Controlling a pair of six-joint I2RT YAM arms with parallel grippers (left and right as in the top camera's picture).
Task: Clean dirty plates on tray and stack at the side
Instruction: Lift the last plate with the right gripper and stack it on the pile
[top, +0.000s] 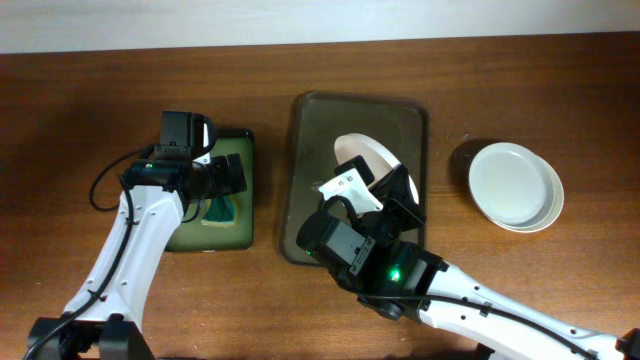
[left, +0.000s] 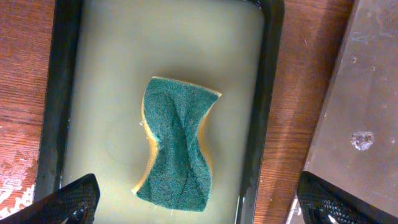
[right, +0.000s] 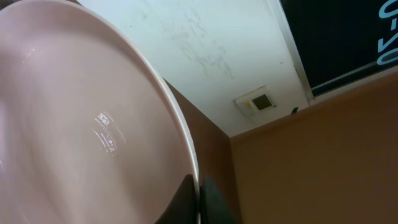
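My right gripper (right: 200, 196) is shut on the rim of a white plate (right: 87, 124) and holds it tilted up on edge above the dark olive-brown tray (top: 310, 130); part of that plate (top: 362, 152) shows in the overhead view. Its face looks clean in the right wrist view. Other white plates (top: 515, 185) sit stacked on the table at the right. My left gripper (left: 193, 202) is open above the green-and-yellow sponge (left: 177, 146), which lies in the small black-rimmed tray (left: 270, 93). The fingers straddle the sponge without touching it.
The small sponge tray (top: 245, 140) lies just left of the olive tray, with a strip of wooden table between them. A dark round shadow lies on the table beside the stacked plates. The olive tray's edge (left: 367, 93) shows at the right of the left wrist view.
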